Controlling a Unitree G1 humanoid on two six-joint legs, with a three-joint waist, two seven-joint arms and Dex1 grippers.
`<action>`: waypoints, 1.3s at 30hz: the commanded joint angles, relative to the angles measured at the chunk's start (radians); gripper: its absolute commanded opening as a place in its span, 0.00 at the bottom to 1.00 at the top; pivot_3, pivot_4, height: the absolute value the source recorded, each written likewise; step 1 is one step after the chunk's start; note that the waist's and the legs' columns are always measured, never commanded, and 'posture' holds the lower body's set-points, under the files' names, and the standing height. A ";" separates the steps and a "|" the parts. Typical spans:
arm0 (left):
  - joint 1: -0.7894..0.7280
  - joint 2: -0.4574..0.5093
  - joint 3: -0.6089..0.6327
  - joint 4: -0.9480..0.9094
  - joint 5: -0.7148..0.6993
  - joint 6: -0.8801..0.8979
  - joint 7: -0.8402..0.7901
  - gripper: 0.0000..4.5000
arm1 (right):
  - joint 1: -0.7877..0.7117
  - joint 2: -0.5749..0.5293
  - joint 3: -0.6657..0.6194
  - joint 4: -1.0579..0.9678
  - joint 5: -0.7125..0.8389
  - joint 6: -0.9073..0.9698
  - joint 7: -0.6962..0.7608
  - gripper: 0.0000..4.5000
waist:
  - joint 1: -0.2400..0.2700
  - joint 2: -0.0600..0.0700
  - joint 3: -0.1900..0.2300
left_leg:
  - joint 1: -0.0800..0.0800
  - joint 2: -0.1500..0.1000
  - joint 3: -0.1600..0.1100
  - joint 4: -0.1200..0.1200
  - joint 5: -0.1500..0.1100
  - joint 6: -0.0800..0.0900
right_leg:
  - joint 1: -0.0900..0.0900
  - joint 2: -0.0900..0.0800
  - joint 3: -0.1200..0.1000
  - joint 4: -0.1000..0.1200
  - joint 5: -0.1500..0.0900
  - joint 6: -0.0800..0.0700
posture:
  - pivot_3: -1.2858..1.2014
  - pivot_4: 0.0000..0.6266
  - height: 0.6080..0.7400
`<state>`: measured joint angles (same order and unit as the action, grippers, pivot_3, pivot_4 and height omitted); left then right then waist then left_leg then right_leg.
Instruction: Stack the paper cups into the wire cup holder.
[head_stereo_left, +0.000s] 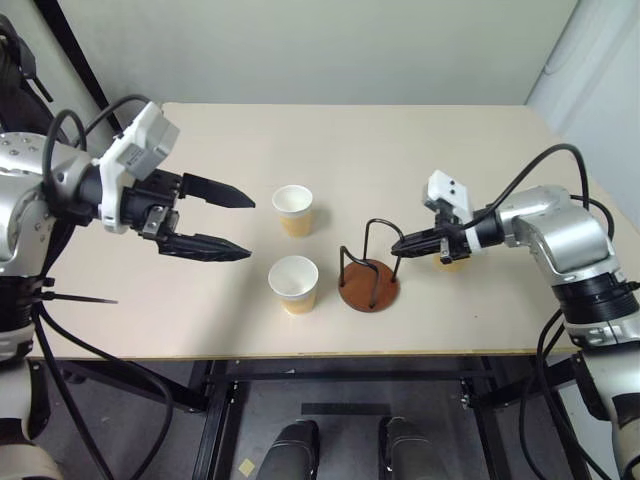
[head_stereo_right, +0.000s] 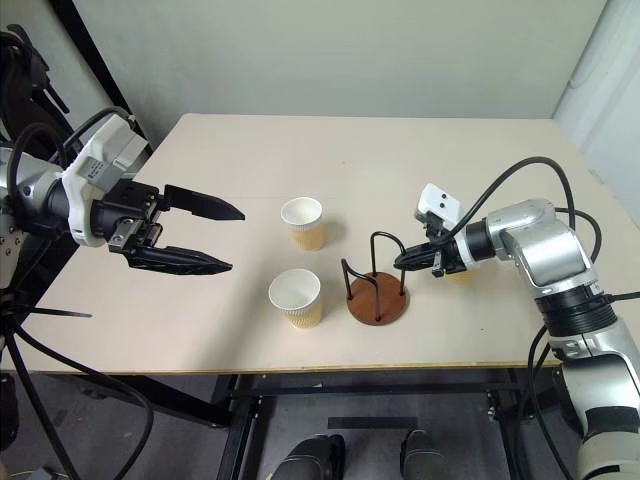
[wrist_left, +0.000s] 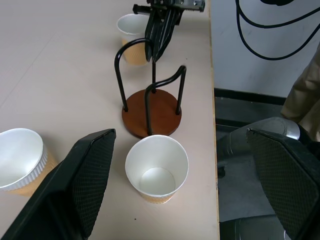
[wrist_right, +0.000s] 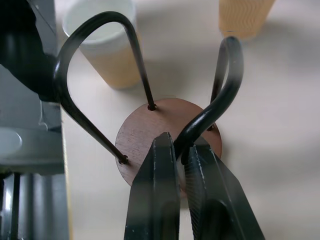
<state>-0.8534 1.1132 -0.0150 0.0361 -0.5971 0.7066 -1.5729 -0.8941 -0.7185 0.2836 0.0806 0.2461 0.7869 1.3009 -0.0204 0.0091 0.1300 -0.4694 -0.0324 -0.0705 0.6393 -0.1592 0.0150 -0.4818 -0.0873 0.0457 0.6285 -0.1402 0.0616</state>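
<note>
Three small tapered paper cups stand upright on the pale beige table (head_stereo_left: 230, 130), each tan with a ribbed outside, white inside and a white rolled rim. One cup (head_stereo_left: 293, 210) sits toward the middle of the tabletop, a second cup (head_stereo_left: 294, 284) nearer the front edge, and the third cup (head_stereo_left: 449, 259) lies mostly hidden behind the right gripper (head_stereo_left: 398, 246). All three are empty.

Between the second and third cups stands the wire cup holder (head_stereo_left: 369, 284) — a round reddish-brown disc base with two thin black wire loops arching up from it. Nothing sits inside the loops; the disc is bare. The holder is close to the front edge of the table, with the second cup just beside it on the left.

The right gripper's black fingers (wrist_right: 155, 200) are nearly together, a narrow gap between them, and one wire loop runs into that gap in the right wrist view; whether they pinch it I cannot tell.

The left gripper (head_stereo_left: 240, 226) hovers above the table's left side with its two black fingers spread wide, holding nothing — well apart from both nearer cups. Broad bare tabletop lies behind the cups and toward the far edge.
</note>
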 joint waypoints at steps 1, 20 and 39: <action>-0.014 0.004 0.014 -0.017 -0.004 -0.012 -0.025 1.00 | -0.021 -0.009 -0.009 -0.008 -0.001 -0.024 0.004 0.33 | 0.000 0.000 0.000 | 0.000 0.000 0.000 0.000 0.000 0.000 | 0.000 0.000 0.000 0.000 0.000 0.000 | 0.52 0.24 1.00; -0.100 -0.042 -0.001 0.069 0.025 -0.042 -0.024 1.00 | 0.011 -0.300 -0.050 -0.067 -0.041 -0.138 0.089 1.00 | 0.007 0.000 0.000 | -0.001 0.000 -0.001 0.000 0.000 0.000 | 0.001 0.000 0.000 -0.001 -0.001 0.001 | 0.52 0.24 1.00; -0.083 0.010 -0.005 0.043 0.038 -0.072 -0.041 1.00 | -0.069 -0.191 0.126 0.289 -0.367 -0.565 0.124 1.00 | 0.003 0.000 0.000 | 0.001 0.000 -0.001 0.000 0.000 0.002 | 0.003 0.000 0.000 -0.002 0.000 0.006 | 0.52 0.24 1.00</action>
<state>-0.9337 1.0985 -0.0433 0.1082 -0.5581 0.6573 -1.5774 -0.9299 -0.9096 0.4100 0.3379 -0.0907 0.2652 1.4193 -0.0170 0.0089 0.1299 -0.4688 -0.0324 -0.0720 0.6394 -0.1595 0.0166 -0.4792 -0.0875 0.0454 0.6269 -0.1401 0.0675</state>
